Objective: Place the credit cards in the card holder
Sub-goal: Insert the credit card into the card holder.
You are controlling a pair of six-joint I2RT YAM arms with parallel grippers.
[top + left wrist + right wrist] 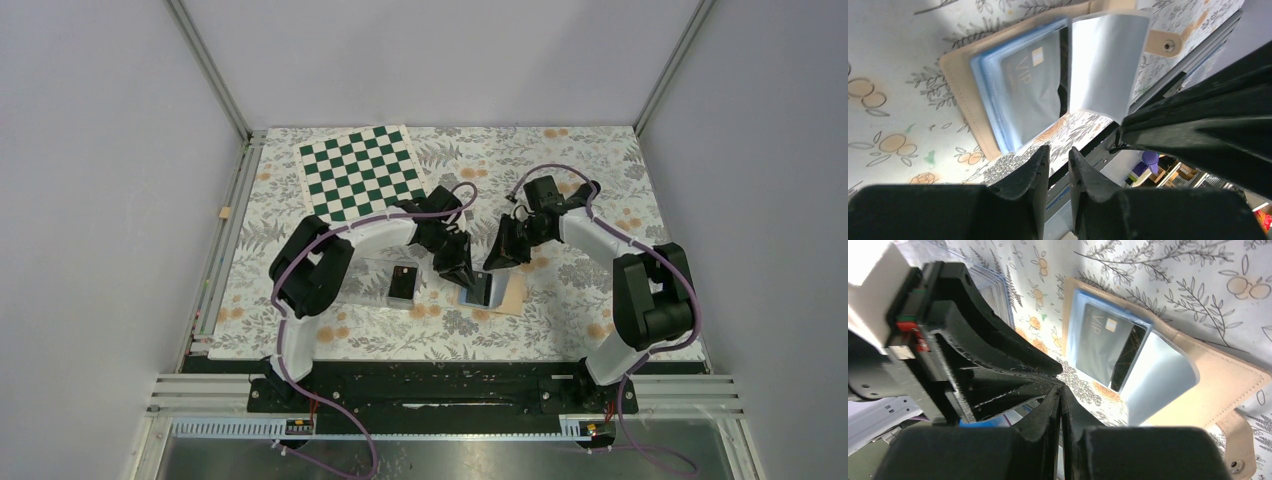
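While the open card holder (963,95) lies just ahead of both, the left tool (1059,156) is slightly parted, the right tool (1060,392) together.

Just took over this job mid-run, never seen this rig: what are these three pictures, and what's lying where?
The wide picture looks down on the left arm and right arm, bolted at the table's near edge. The other two come from a camera on each wrist, that arm's own black fingers at the bottom. On the floral table lie a green chessboard mat, a clear tray holding a black card, and the open tan card holder with a black VIP card tucked inside. Both grippers hang just over the holder: the left gripper shows a narrow empty gap, the right gripper is shut, apparently on nothing.
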